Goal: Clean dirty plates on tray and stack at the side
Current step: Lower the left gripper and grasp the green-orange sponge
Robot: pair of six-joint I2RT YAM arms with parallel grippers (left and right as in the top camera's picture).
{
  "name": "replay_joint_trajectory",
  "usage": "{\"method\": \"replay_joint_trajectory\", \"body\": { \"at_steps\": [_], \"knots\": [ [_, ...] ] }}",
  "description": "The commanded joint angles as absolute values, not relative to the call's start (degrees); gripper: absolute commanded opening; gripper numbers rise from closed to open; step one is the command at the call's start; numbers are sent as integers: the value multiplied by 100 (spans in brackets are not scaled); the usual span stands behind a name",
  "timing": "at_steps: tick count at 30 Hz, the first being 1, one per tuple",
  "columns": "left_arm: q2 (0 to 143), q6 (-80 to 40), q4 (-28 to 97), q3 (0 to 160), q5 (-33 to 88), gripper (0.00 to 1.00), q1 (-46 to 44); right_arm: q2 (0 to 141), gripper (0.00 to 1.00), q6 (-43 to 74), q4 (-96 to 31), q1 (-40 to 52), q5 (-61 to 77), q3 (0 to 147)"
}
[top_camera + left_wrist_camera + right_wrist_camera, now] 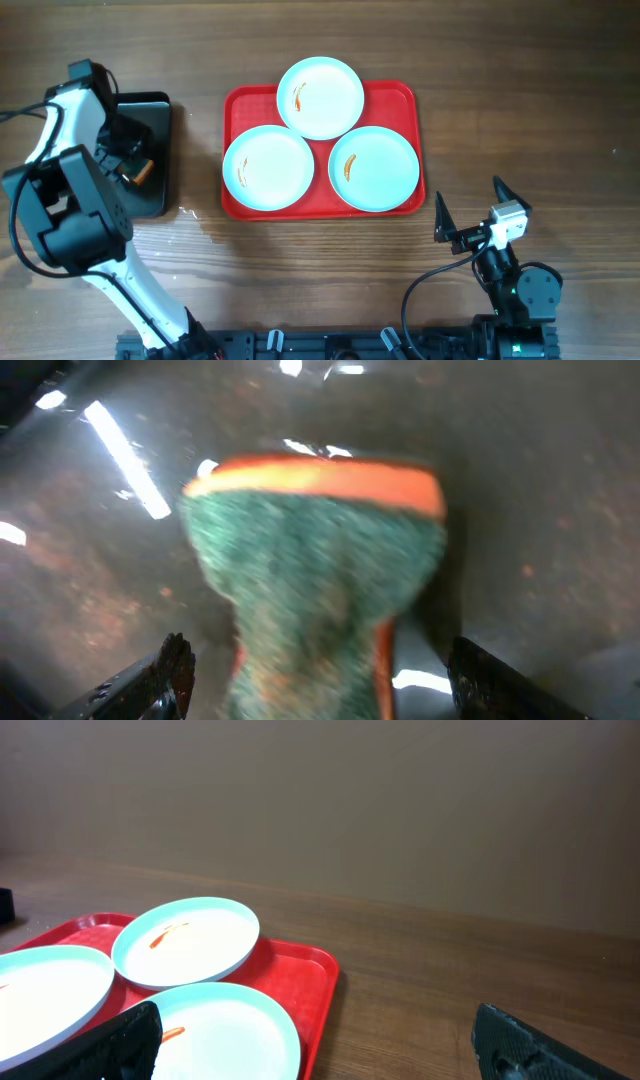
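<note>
"Two claws to cover. How does the left claw [318,685] stand?"

"Its fingers [172,672] are spread wide, one on each side of a green sponge [315,590] with an orange layer. A gap shows on both sides, so nothing is gripped. The wrist view is blurred, and I cannot tell whether the sponge rests flat on the surface under it."

"Where is that, taken from the red tray [395,100]?"

"Well off the tray's left side, over a glossy black tray [150,108] that sits apart from it on the wooden table [520,80]."

"And the right claw [470,208]?"

"It is parted as well and holds nothing. It hangs beyond the red tray's near right corner, outside the rim, over bare wood."

"The things to be cleaned?"

"All three lie on the red tray, none stacked. The far plate [320,97] sits at mid-width and overhangs the tray's back rim. The left plate [268,167] and the right plate [374,168] lie side by side along the front, close against each other and against the far one. Each carries a small orange-red smear [347,165]."
</note>
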State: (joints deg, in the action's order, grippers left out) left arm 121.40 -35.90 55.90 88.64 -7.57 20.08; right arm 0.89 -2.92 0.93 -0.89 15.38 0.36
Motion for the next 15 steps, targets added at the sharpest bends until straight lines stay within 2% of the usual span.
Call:
{"method": "replay_joint_trajectory", "body": {
  "at_steps": [1,7,9,10,12,15],
  "knots": [
    [12206,-3492,5511,8641,-742,79,2206,54,100,-346,119,-60,1503,30],
    [12206,-2786,5330,8582,-132,76,2226,54,100,-346,119,-60,1503,30],
    [12206,-2738,5288,8582,34,69,2226,54,100,-344,119,-60,1503,30],
    [12206,-2738,5273,8582,86,59,2224,54,100,-344,119,-60,1503,30],
    [12206,-2738,5273,8582,82,25,2226,54,100,-344,119,-60,1503,30],
    [12204,-2727,5293,8582,78,8,2228,54,100,-344,119,-60,1503,30]
  ]
}}
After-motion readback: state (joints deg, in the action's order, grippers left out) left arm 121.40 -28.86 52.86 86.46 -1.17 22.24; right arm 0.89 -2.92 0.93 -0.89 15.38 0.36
